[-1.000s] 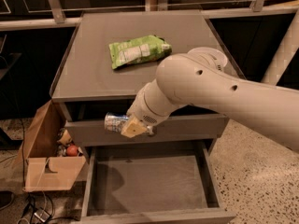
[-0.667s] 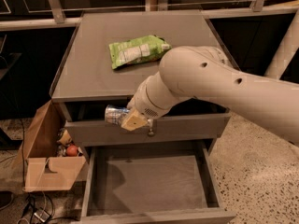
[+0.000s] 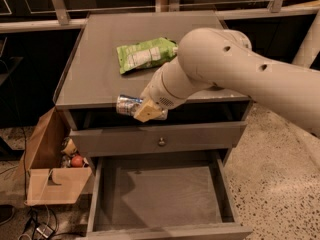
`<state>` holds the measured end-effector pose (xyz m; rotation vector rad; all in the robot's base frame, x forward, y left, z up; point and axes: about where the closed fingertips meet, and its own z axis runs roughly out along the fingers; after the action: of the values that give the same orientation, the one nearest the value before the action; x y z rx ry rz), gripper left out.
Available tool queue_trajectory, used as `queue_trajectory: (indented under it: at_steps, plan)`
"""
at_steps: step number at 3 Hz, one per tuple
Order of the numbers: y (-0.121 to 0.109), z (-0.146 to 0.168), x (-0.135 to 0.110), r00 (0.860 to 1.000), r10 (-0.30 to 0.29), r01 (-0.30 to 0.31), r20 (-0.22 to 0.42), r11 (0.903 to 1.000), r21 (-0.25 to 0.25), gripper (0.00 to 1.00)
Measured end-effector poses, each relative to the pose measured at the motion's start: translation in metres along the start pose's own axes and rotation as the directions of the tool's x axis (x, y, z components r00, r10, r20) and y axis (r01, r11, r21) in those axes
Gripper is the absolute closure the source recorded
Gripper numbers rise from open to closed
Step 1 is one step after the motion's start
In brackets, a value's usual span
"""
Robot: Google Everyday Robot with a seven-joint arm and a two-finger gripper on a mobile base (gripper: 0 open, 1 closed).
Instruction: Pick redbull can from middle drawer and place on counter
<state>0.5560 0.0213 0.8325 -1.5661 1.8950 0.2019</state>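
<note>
My gripper is shut on the redbull can, a slim silver can held lying sideways. It hangs at the front edge of the counter, just above the closed drawer front with the round knob. The can sticks out to the left of the tan fingertips. The middle drawer is pulled open below, its grey floor bare. My thick beige arm reaches in from the right and hides part of the counter.
A green crinkled snack bag lies on the counter behind the gripper. An open cardboard box with small items stands on the floor at the cabinet's left. Speckled floor lies to the right.
The gripper has risen with the can from in front of the knobbed drawer front up to the counter's front edge.
</note>
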Motion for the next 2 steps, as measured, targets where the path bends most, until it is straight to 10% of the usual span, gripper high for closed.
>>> queue_trajectory:
  at_steps: [2]
  plan:
    - [-0.0333, -0.0094, -0.0209, 0.999, -0.040, 0.040, -0.001, 0.9986, 0.034, 1.00]
